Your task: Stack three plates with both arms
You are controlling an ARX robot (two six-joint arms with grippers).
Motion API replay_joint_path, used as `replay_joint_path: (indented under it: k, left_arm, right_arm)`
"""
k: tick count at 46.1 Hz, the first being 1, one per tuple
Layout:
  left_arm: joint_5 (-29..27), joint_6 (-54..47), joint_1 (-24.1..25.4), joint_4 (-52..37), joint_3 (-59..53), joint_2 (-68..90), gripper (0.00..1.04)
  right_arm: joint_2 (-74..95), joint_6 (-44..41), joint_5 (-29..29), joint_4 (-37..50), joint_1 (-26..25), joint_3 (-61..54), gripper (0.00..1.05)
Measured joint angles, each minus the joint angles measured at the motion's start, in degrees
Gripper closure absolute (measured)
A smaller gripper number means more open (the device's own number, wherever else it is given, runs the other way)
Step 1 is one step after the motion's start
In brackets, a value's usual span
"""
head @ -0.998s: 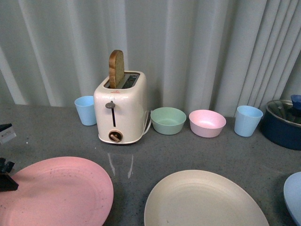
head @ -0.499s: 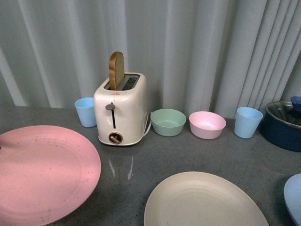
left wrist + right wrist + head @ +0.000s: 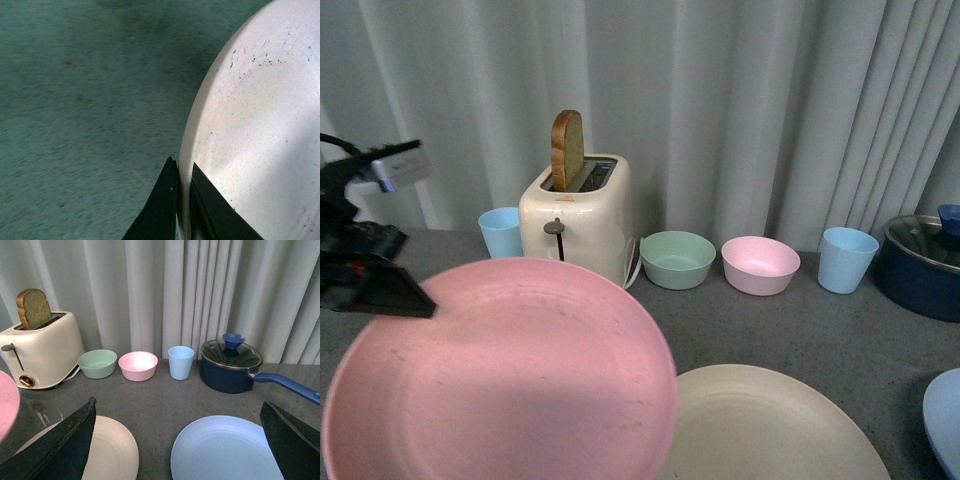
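Front view: the left gripper has the pink plate by its left rim and holds it up off the table, tilted towards the camera, its right edge covering the left edge of the cream plate. The blue plate peeks in at far right, lying flat. Behind stand the toaster, two bowls and two cups, well clear. Left wrist view: both fingers are pressed together on the thin rim, one on each face, with only a narrow strip of plate between them. That is the worry, I'd say: a wide plate held by a sliver of edge could pivot or slide out if the arm swings fast. Right wrist view: the right gripper is spread wide with nothing in it, hanging above the blue plate and beside the cream one. If the pink plate comes down tilted or off-centre, it could catch the cream plate's rim and shove it, or settle crooked and spoil the stack.
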State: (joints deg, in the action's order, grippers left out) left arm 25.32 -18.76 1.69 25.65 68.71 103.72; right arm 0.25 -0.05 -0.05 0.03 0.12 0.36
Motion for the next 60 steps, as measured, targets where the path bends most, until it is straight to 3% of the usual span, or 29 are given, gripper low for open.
replay_joint_path:
  k: [7, 21, 43, 60]
  left_arm:
    - [-0.94, 4.28, -8.92, -3.08, -1.92, 0.33, 1.01]
    - [-2.69, 11.54, -18.08, -6.43, 0.2, 5.53, 1.01]
    - [-5.95, 20.15, -24.02, -9.31, 9.55, 16.2, 1.01]
    - [-8.09, 21.79, -25.03, -11.72, 11.82, 19.69, 1.01]
  right_arm:
    - [0.0, 0.0, 0.0, 0.0, 0.02, 0.0, 0.07]
    - [0.0, 0.0, 0.0, 0.0, 0.0, 0.0, 0.07]
    - [0.0, 0.0, 0.0, 0.0, 0.0, 0.0, 0.07]
    - [0.0, 0.0, 0.0, 0.0, 0.02, 0.0, 0.07]
